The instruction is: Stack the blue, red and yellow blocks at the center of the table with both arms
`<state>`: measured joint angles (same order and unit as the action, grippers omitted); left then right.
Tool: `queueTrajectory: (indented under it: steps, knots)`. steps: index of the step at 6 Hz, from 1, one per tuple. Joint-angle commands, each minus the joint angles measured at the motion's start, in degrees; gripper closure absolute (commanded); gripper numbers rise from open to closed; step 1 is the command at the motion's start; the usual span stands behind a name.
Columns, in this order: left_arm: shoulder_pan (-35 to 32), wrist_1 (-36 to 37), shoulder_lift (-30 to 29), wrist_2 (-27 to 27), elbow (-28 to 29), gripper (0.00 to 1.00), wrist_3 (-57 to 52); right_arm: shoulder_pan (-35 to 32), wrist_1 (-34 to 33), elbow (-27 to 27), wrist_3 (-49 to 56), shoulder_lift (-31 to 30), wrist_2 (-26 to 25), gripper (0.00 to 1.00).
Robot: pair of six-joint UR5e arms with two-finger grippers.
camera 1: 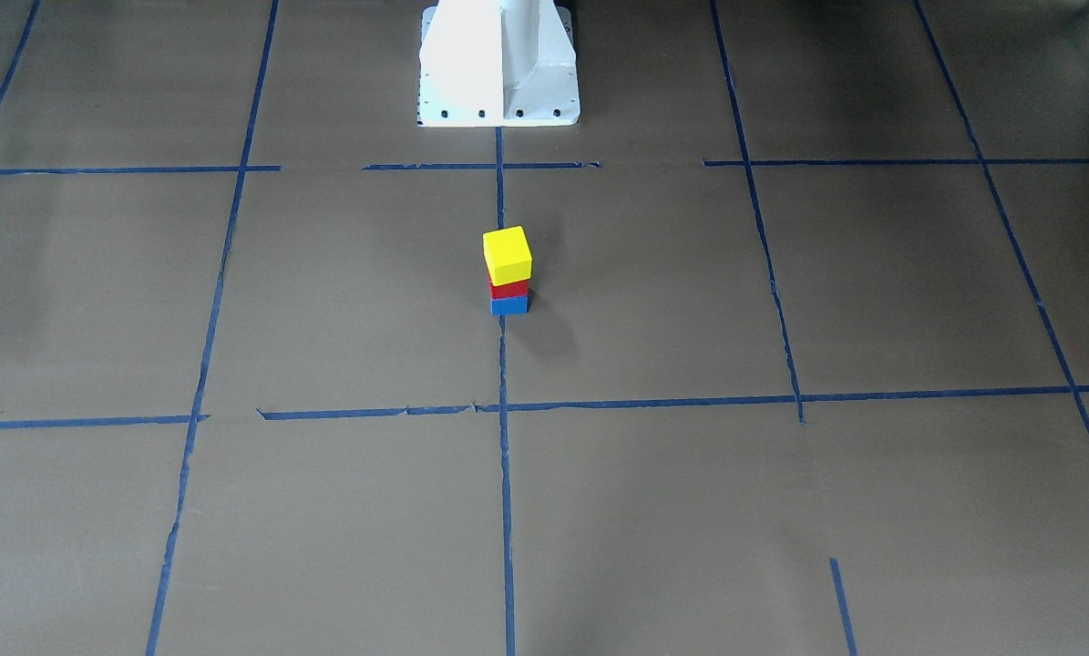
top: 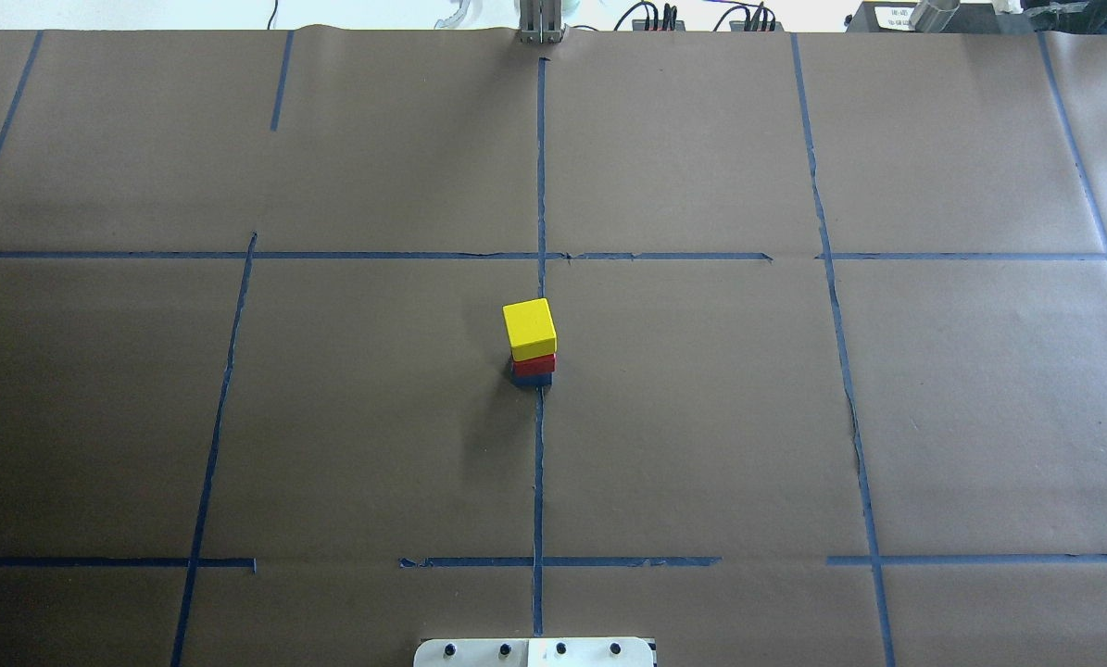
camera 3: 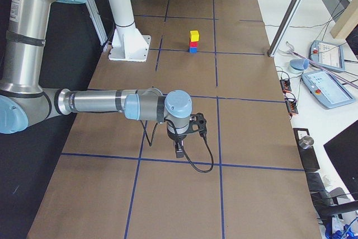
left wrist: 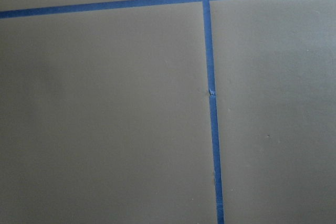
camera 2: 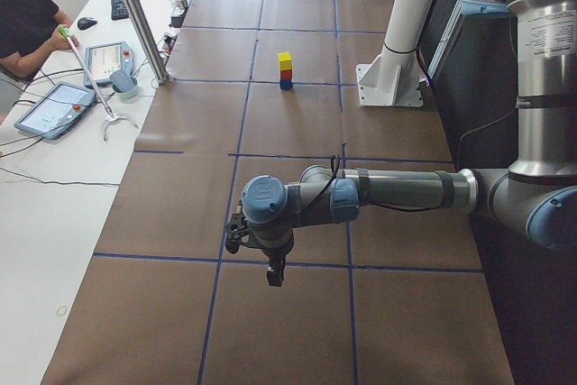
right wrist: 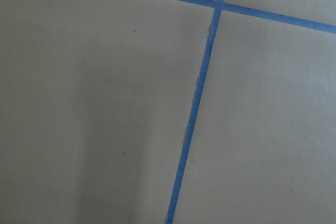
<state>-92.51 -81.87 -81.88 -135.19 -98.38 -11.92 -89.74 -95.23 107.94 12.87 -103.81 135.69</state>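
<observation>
A yellow block [camera 1: 507,254] sits on a red block [camera 1: 508,289], which sits on a blue block [camera 1: 508,305], as one upright stack at the table's centre, on the blue centre tape line. The stack also shows in the overhead view [top: 529,329], the exterior left view [camera 2: 285,61] and the exterior right view [camera 3: 193,36]. My left gripper [camera 2: 274,274] shows only in the exterior left view, far from the stack; I cannot tell if it is open or shut. My right gripper [camera 3: 179,152] shows only in the exterior right view, likewise far off.
The robot's white base [camera 1: 498,64] stands behind the stack. Blue tape lines cross the brown table cover [top: 701,417]. An operator [camera 2: 22,24] sits at a side desk with tablets [camera 2: 54,107]. Both wrist views show only table cover and tape.
</observation>
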Motion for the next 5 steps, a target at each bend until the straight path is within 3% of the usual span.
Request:
queueTrajectory:
  steps: [1,5]
  knots:
    - [0.05,-0.05,0.05,0.01,0.3,0.0,0.14,0.09,0.13,-0.18,-0.47,0.1,-0.16,0.0]
    - [0.14,0.04,-0.56,-0.16,0.3,0.0,0.14,0.53,0.04,-0.1,-0.74,0.01,-0.08,0.0]
